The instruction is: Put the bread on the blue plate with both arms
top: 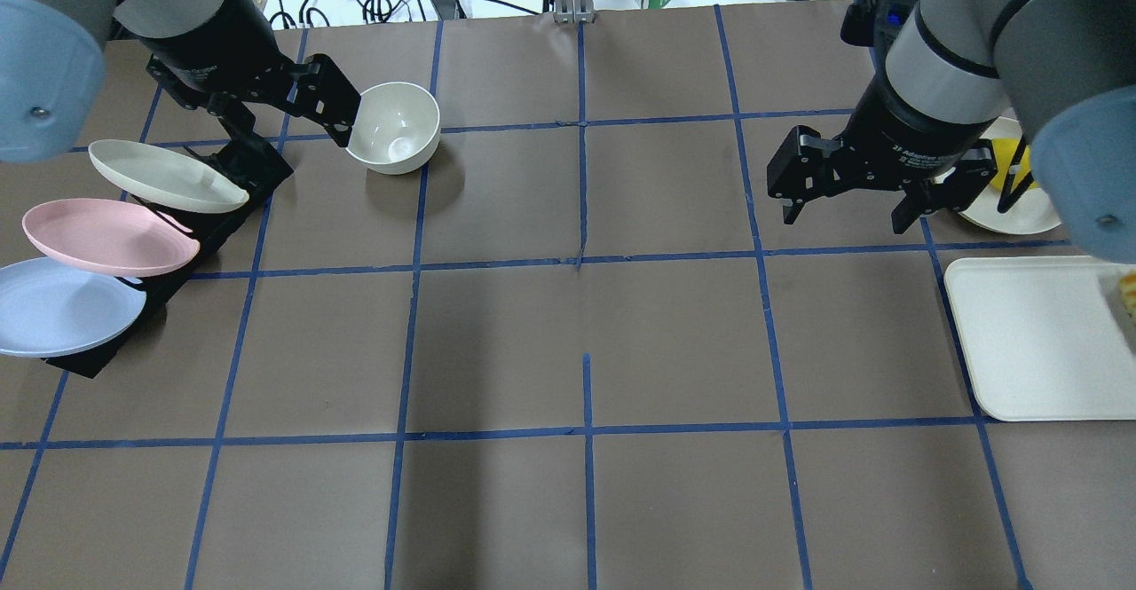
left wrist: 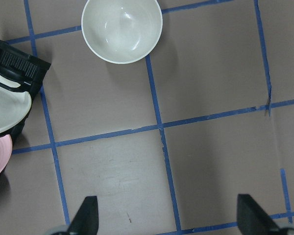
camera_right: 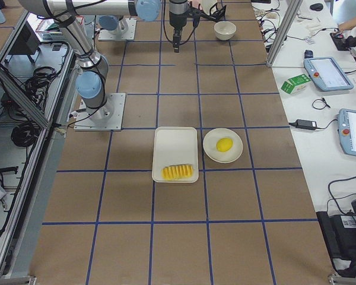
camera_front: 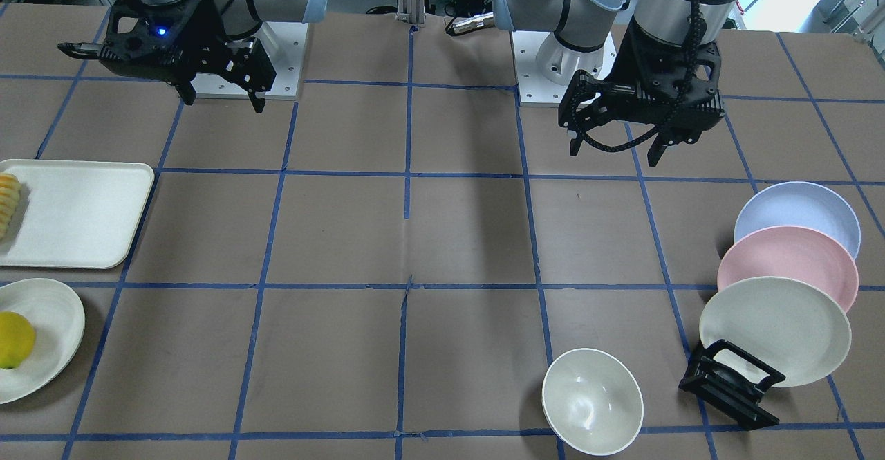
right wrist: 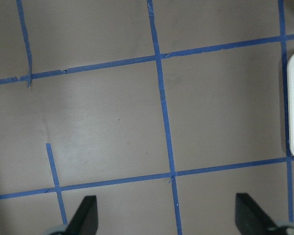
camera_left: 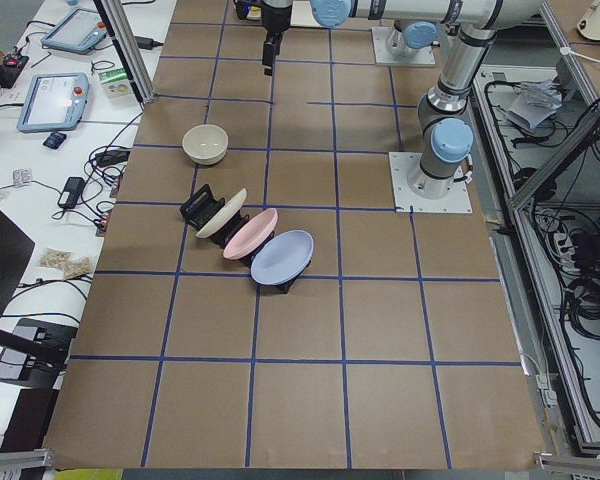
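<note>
Two pincers in shot, what state?

Both spread, pinching nothing. Left pincer (camera_front: 614,152) and right pincer (camera_front: 222,100) hang over the brown-paper bench (camera_front: 442,238), fingertips down.

Where's the bread vs. the right pincer?

Ridged orange-yellow toy bread (camera_right: 177,172) lies crosswise on a cream-white rectangular tray (camera_right: 175,142), at the tray end farthest from that pincer. Well apart, no contact.

And the plate?

Pale lavender-blue round plate (camera_front: 795,211) stands tilted in a black slotted rack (camera_front: 733,384), in the slot nearest the robot. A pink plate (camera_front: 788,259) and then a cream plate (camera_front: 774,328) stand beyond it. Left pincer is apart from all three.

Any diff. between cams?

Right-side cam shows the whole bread, plus a yellow lemon-like fruit (camera_right: 224,144) on a round cream dish (camera_right: 212,153) just beside the tray. Front and overhead cams clip the bread at the frame edge. Right wrist cam gets only the tray's rim. Left wrist cam gets a cream bowl (left wrist: 121,29) and the rack's end, w/ the blue plate a mere sliver at the edge.
</note>
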You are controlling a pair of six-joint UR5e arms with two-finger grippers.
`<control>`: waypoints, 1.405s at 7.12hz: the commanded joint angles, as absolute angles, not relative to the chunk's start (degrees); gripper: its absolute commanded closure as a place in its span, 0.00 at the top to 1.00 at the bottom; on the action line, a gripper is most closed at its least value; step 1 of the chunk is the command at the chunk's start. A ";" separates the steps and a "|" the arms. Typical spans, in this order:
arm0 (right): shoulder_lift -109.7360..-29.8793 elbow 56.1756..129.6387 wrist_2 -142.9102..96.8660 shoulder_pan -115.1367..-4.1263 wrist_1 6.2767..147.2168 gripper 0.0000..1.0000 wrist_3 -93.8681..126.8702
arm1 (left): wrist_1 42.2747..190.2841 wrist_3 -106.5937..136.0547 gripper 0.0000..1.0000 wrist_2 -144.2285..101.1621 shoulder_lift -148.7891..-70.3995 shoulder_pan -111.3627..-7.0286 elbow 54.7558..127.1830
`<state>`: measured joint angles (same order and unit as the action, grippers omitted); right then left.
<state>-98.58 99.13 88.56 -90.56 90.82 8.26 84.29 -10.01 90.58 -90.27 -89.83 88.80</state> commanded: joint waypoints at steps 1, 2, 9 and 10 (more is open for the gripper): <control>-98.70 99.14 88.59 -90.62 90.70 1.00 8.35 | 84.29 -10.28 1.00 90.62 -90.26 -89.74 88.77; -98.70 99.05 88.59 -90.62 90.79 1.00 8.35 | 84.29 -10.37 1.00 90.70 -90.18 -89.65 88.77; -97.04 99.23 89.47 -87.74 90.88 1.00 7.56 | 84.20 -10.46 1.00 90.79 -89.65 -87.21 88.59; -96.94 99.23 89.39 -84.76 90.70 1.00 6.78 | 84.11 -10.63 1.00 90.36 -89.56 -84.06 87.90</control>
